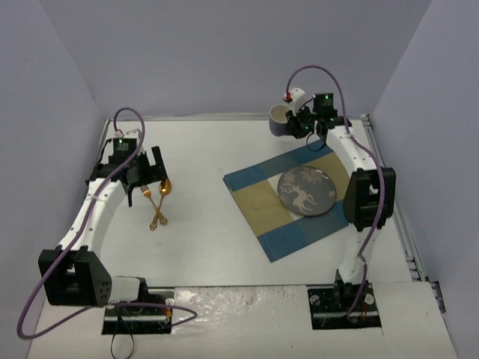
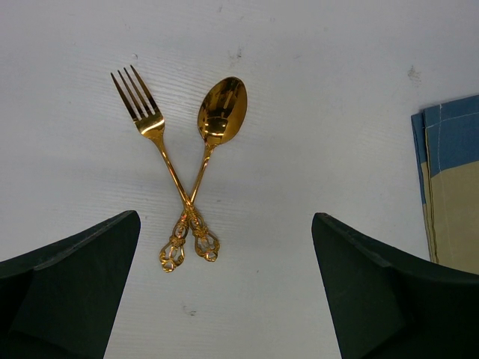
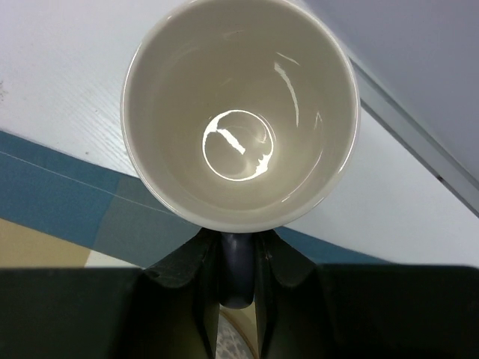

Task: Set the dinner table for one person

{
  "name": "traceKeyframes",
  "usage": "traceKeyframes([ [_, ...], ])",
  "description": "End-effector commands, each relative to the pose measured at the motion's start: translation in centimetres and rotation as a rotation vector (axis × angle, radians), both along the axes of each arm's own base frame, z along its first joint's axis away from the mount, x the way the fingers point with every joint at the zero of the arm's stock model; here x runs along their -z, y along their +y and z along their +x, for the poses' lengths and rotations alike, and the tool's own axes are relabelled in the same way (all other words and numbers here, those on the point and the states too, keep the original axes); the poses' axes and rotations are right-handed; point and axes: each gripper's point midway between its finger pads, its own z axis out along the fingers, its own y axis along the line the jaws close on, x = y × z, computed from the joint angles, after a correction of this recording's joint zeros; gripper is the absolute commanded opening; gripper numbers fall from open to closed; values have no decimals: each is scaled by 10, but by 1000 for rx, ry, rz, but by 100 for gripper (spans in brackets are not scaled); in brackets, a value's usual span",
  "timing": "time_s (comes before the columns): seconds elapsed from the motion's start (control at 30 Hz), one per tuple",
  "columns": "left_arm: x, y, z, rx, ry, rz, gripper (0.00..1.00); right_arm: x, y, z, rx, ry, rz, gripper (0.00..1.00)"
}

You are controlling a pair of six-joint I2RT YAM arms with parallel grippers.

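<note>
My right gripper (image 1: 303, 124) is shut on the handle (image 3: 238, 273) of a dark blue mug (image 1: 279, 120) with a cream inside (image 3: 239, 112). It holds the mug near the back of the white dinner table (image 1: 202, 149), just past the far corner of the checked placemat (image 1: 258, 198). A grey patterned plate (image 1: 305, 191) lies on that placemat. At the left, a gold fork (image 2: 153, 127) and gold spoon (image 2: 221, 108) lie crossed at their handles on the table. My left gripper (image 2: 226, 224) hovers open over them, with nothing between its fingers.
The table's metal rim (image 3: 419, 142) and the grey back wall run close behind the mug. The placemat's near-left corner (image 2: 449, 187) shows to the right of the cutlery. Both arm bases sit at the near edge.
</note>
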Motion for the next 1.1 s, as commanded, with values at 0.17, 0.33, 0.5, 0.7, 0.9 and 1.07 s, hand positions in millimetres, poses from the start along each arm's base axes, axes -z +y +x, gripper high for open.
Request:
traceKeyframes([
  [0.17,-37,-1,6,0,-131,-27,97,-67,-102,-4,199,-179,8,0],
  [0.33,-37,0,4,-4,-130,-21,97,-57,-138,2,263,-180,-5,0],
  [0.5,-36,-1,4,2,-128,-21,97,-43,-157,7,290,-160,-9,0],
  [0.7,-34,0,5,2,-121,-18,97,-23,-167,13,299,-130,-14,0],
  [0.9,-31,0,6,2,-112,-13,97,-4,-171,19,301,-100,-15,0],
  [1.07,-29,1,6,2,-110,-11,97,5,-174,22,301,-87,-14,0],
])
